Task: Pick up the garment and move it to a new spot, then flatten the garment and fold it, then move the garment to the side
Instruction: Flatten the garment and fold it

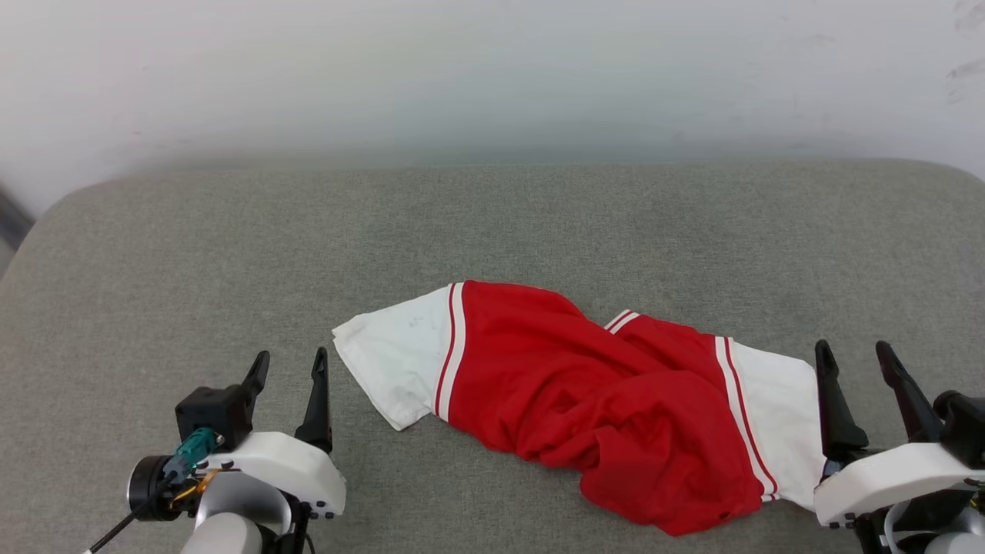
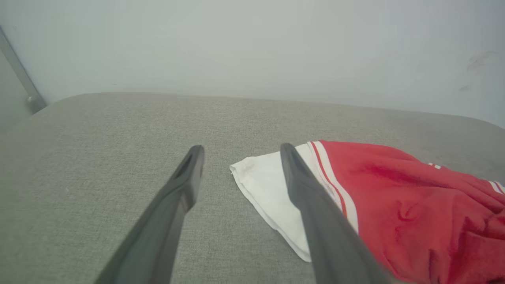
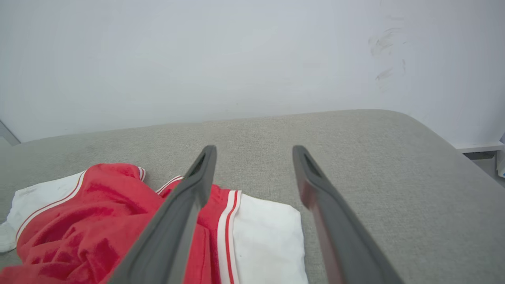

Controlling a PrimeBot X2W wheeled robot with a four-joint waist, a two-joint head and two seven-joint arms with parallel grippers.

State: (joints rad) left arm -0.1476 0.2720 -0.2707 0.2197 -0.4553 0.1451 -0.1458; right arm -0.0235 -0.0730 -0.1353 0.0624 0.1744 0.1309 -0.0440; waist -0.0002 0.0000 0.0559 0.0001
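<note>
The grey fabric-covered bench (image 1: 231, 231) carries the garment (image 1: 585, 392), which lies crumpled at near centre-right with its white sleeves pointing outward. The left jaws stand apart and empty, just beside the left sleeve. The right jaws stand apart and empty at the right sleeve's edge.

The garment (image 1: 585, 392) is shown red; white panels edged by red-white stripes are seen beside the black-fingered left gripper (image 1: 292, 352) and right gripper (image 1: 853, 345).
</note>
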